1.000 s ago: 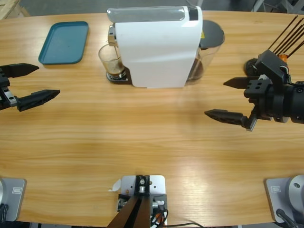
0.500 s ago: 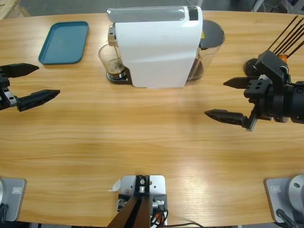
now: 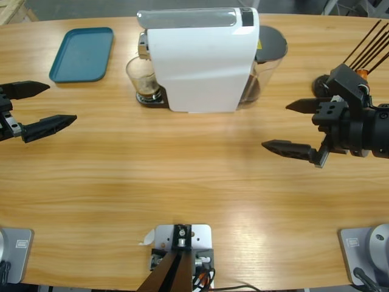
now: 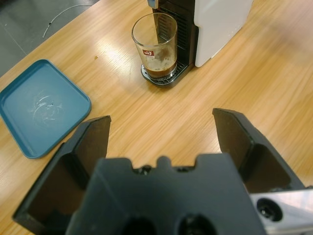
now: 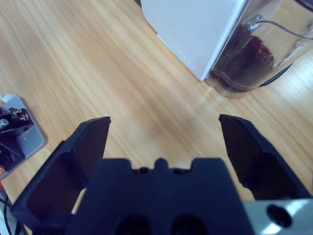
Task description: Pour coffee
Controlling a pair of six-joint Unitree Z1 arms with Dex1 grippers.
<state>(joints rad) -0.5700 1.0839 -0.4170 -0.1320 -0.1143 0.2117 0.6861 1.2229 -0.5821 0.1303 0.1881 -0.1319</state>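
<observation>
We take the white coffee machine point(image 3: 197, 58) as the landmark. Bare table point(image 3: 182, 182) extends in front of it, open to both grippers. On its left side, the glass tumbler point(image 3: 141, 76) stands on the drip stand, reachable only from the left. Further left lies the blue tray point(image 3: 82, 53). The clear tank point(image 3: 267, 61) blocks its right side.

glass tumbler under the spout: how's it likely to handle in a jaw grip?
The glass tumbler looks smooth and clear, so probably slippery and breakable under hard squeeze. It's tall for its base, so likely tippy if nudged high. Only a little coffee sits at the bottom, so probably light, modest spill risk. The left gripper is open, apart from it.
</observation>
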